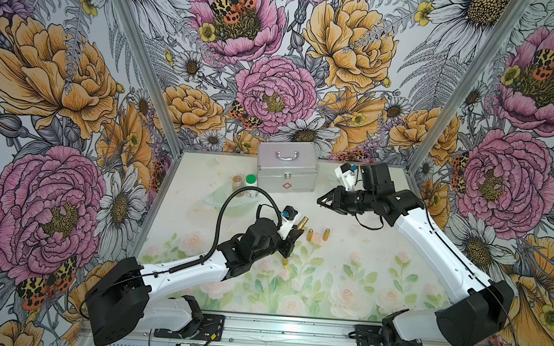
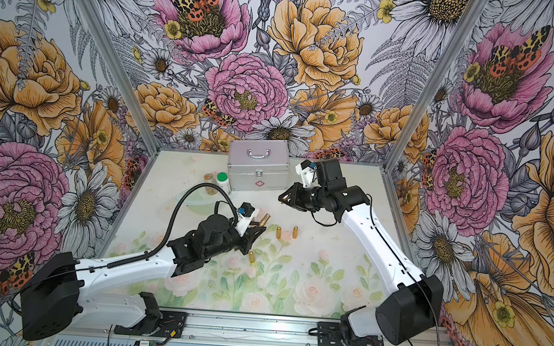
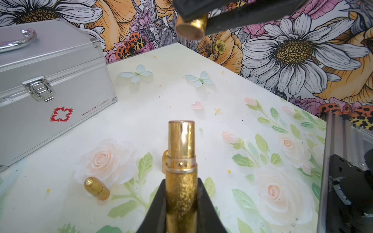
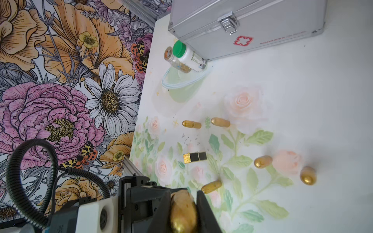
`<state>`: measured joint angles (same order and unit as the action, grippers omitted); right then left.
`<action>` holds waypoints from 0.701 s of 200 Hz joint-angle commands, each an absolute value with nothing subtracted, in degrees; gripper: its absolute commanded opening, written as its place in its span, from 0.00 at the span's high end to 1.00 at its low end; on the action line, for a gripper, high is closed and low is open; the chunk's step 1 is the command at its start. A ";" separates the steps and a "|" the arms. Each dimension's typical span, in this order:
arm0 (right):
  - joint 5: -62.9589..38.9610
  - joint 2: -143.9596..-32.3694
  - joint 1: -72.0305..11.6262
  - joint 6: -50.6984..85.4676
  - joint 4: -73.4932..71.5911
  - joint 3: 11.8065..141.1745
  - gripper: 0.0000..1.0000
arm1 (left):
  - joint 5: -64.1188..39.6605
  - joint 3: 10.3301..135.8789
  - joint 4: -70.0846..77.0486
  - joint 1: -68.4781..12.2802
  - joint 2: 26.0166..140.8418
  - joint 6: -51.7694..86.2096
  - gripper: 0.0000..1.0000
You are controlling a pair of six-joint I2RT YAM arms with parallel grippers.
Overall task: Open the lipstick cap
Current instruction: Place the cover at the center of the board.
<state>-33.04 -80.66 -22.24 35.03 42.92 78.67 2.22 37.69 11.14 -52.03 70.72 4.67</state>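
My left gripper [image 3: 181, 182] is shut on the textured gold base of a lipstick [image 3: 181, 157], whose smooth inner tube stands bare, pointing away from the wrist. In both top views the lipstick [image 1: 302, 222] [image 2: 264, 218] sticks out of the left gripper [image 1: 295, 231] [image 2: 257, 228] above the middle of the table. The gold lipstick cap [image 4: 182, 209] [image 3: 190, 26] is off the lipstick and sits between the jaws of my right gripper [image 4: 183, 196], which is shut on it. The right gripper [image 1: 322, 202] [image 2: 283, 199] hangs apart from the lipstick, toward the back right.
A silver first-aid case [image 1: 287, 169] stands at the back, with two small bottles [image 1: 250, 182] and a clear bowl [image 1: 216, 199] to its left. Several gold capsule-shaped lipsticks [image 1: 310, 235] [image 1: 326, 234] [image 1: 285, 261] lie on the floral table. A black-and-gold square tube [image 4: 194, 157] lies among them.
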 commanded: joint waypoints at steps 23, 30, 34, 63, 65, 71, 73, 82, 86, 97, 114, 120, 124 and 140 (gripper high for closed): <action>-18.86 -80.07 -18.68 32.80 42.01 74.95 0.79 | 1.76 37.88 14.94 -52.56 69.04 7.02 1.00; -15.57 -80.36 -18.11 32.71 41.87 73.86 0.79 | 1.76 37.90 15.44 -52.55 69.16 7.27 1.00; -13.21 -80.64 -17.95 32.30 41.91 73.40 0.79 | 1.76 37.88 15.76 -52.56 69.32 7.43 1.00; 0.15 -85.81 -17.63 30.37 41.75 71.45 0.78 | 1.58 38.48 17.13 -52.65 70.52 8.07 1.00; 0.68 -86.29 -17.66 30.27 41.68 71.45 0.79 | 1.56 38.54 17.29 -52.69 70.61 8.06 1.00; 2.29 -87.62 -17.60 29.84 41.38 71.46 0.78 | 1.55 38.64 17.69 -52.73 70.85 8.17 1.00; 2.66 -88.04 -17.61 29.72 41.15 71.46 0.79 | 1.53 38.66 17.83 -52.73 70.95 8.17 1.00; 4.11 -89.70 -17.66 29.32 39.60 70.90 0.78 | 1.58 38.68 18.55 -52.82 71.31 8.42 1.00; 4.85 -90.37 -17.62 29.22 38.79 70.72 0.78 | 1.69 38.68 18.89 -52.78 71.43 8.51 1.00; 6.74 -92.34 -17.66 29.34 36.50 69.98 0.77 | 1.84 38.73 19.69 -52.82 72.00 8.68 1.00; 8.52 -96.47 -17.60 29.75 34.79 70.60 0.77 | 2.20 38.94 20.74 -52.75 72.67 9.05 1.00; 8.75 -97.83 -17.61 30.13 34.36 70.90 0.77 | 2.25 38.98 21.06 -52.81 72.91 9.18 1.00; 8.79 -98.58 -17.64 30.29 33.84 70.94 0.77 | 2.44 39.02 21.32 -52.83 73.02 9.23 1.00; 10.11 -100.60 -17.68 31.29 31.10 70.43 0.77 | 2.57 39.09 22.22 -52.82 73.56 9.48 1.00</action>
